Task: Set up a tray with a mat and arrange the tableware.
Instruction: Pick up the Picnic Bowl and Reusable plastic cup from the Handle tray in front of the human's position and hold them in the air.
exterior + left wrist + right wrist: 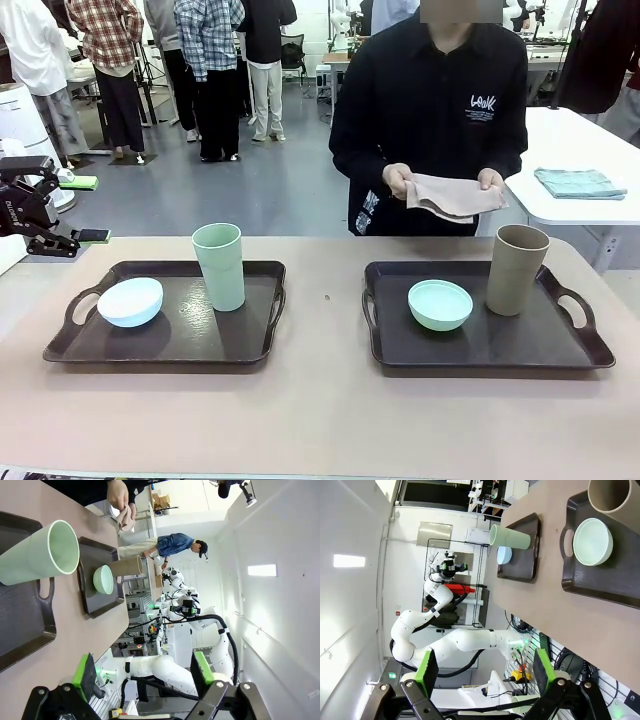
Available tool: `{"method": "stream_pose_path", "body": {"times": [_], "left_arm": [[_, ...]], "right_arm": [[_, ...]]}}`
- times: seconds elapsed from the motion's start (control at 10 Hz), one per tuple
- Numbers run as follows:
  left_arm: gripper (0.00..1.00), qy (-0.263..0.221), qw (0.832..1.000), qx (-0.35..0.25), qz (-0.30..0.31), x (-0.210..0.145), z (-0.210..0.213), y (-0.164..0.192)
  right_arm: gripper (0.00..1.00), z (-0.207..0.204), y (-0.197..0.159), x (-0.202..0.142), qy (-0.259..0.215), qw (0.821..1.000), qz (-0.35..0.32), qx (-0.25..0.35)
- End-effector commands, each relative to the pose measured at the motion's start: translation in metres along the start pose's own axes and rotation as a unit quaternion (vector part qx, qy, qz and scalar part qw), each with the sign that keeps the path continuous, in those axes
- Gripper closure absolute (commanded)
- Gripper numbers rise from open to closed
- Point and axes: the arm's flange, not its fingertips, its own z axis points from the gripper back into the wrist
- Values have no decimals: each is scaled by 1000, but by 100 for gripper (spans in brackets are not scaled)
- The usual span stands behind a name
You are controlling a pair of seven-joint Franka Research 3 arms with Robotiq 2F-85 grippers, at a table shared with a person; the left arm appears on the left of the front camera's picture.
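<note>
L gripper (144, 666): parked off the left tray's (160, 345) far-left corner, over the table (320, 420) edge. Jaws wide apart, nothing in them.

On left tray: blue bowl (130, 301) at its left end, green cup (219, 266) upright at its far right. The 2 stand apart.

Right of left tray, past a strip of bare table: right tray (490, 350), w/ mint bowl (440, 304) and tan cup (517, 269) on it, cup upright.

Across the table & right of left tray: person's hands (397, 181) hold a folded pinkish mat (452, 197) in the air, fingers closed on its 2 ends.

R gripper (485, 665): raised, well right of left tray, jaws fully spread, empty.

Read: mat isn't down yet and both trays are occupied, so 1 tray prob needs clearing first. To do that well:
1. Take the cup first; it's the tippy one. Close on it approx mid-height, gently, since it's plastic.
2. Lift straight up till clear of the tray rim, then move sideways.
3. Bowl: pinch 1 wall over the rim, not across the full width.
4. Park both on bare table beside left tray, not in the mat's path.
5. Keep arms low & slow near the person's hands while the mat goes in.
</note>
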Motion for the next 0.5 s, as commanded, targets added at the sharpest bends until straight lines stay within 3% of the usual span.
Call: {"method": "stream_pose_path", "body": {"times": [0.0,0.1,0.2,0.3,0.4], "left_arm": [[0,0,1000,0,0,0,0,0],[0,3,999,17,-43,7,-7,-27],[0,16,992,64,-106,13,-26,-64],[0,38,978,136,-156,26,-51,-99],[0,64,958,204,-192,32,-74,-127]], "right_arm": [[0,0,0,0,0,1000,0,0],[0,12,12,20,2,987,121,-103],[0,25,29,52,-72,976,143,-147],[0,33,42,86,-94,960,175,-197],[0,36,47,108,-68,936,227,-259]]}}
